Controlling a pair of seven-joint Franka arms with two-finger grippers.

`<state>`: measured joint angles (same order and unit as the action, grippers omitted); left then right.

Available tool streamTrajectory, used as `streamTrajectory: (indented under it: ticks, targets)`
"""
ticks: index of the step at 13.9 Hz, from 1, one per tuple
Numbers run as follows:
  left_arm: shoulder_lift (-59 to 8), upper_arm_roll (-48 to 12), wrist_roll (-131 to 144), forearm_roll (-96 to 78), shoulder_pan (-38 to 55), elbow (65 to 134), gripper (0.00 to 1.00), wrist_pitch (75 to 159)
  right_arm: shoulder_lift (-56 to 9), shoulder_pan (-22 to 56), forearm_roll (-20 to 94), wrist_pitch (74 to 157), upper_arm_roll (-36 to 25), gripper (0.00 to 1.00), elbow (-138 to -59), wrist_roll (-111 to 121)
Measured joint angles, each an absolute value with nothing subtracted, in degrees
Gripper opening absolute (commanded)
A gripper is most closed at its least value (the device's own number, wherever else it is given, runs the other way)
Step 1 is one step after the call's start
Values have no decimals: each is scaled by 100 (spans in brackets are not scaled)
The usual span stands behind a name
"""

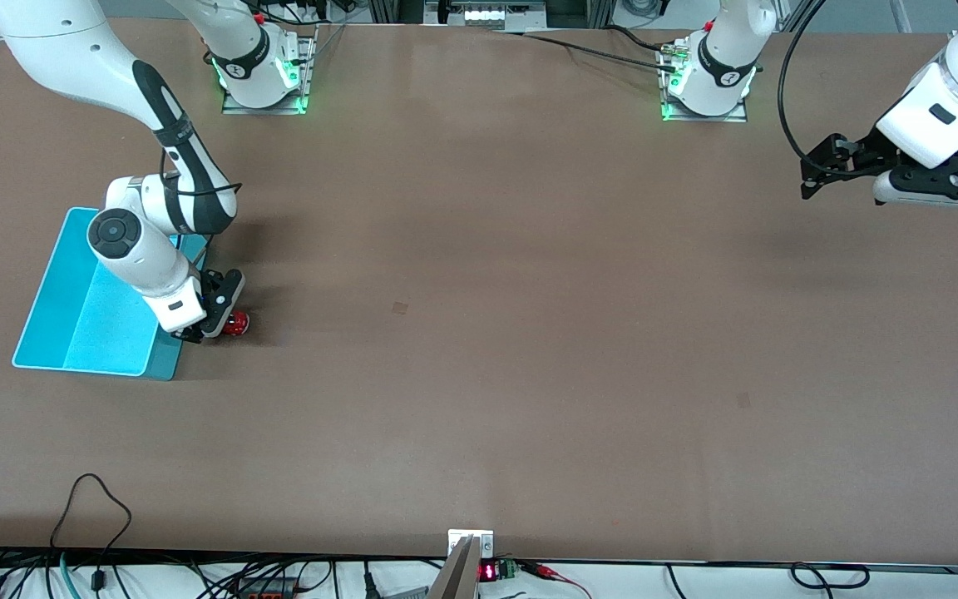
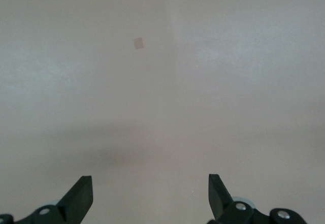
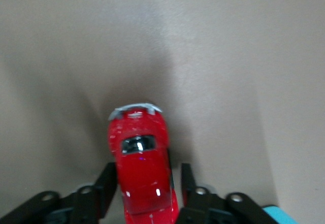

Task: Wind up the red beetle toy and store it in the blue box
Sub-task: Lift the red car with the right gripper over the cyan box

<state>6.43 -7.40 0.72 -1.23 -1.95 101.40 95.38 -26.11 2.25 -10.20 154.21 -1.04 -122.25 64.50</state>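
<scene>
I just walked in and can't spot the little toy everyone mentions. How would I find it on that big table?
Start at the blue box, the biggest brightly coloured thing on the brown table, at the right arm's end. Right beside the box, on the bare tabletop, the right gripper reaches down with a finger on each side of the toy. It is a tiny, glossy red car, far smaller than the box.
</scene>
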Motion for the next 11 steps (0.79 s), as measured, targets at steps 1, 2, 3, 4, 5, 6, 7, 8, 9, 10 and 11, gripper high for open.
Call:
streamTrajectory:
  ticks: [1,2,3,4,5,6,7,8,9,10,11]
  targets:
    - [642,-740,72,-125,-184,10143,100,9538,-2608,225,-1019,15421,-104,0,-12179,6450]
    - [642,-741,72,-125,-174,10144,100,9538,-2607,226,-1019,15420,-103,0,-12141,6442]
    - [642,-741,72,-125,-165,10143,100,9538,-2606,229,-1018,15420,-101,0,-12115,6403]
    - [642,-741,72,-125,-161,10142,100,9538,-2605,241,-1016,15421,-95,0,-12095,6300]
    - [642,-738,72,-125,-162,10142,100,9538,-2604,279,-1010,15426,-79,0,-12059,6119]
    - [641,-724,72,-125,-163,10143,100,9538,-2598,385,-1004,15429,-68,0,-11983,5820]
    - [639,-696,72,-125,-165,10146,100,9538,-2582,545,-983,15410,-57,0,-11873,5456]
    - [637,-658,72,-125,-166,10147,100,9539,-2550,725,-915,15305,-50,0,-11737,5065]
    - [636,-603,68,-125,-153,10147,100,9540,-2488,890,-785,15049,-48,0,-11572,4678]
    - [637,-519,64,-126,-100,10147,100,9540,-2388,1007,-626,14730,-47,0,-11396,4333]
    - [637,-425,63,-127,-5,10148,100,9540,-2242,1057,-503,14486,-50,0,-11260,4005]
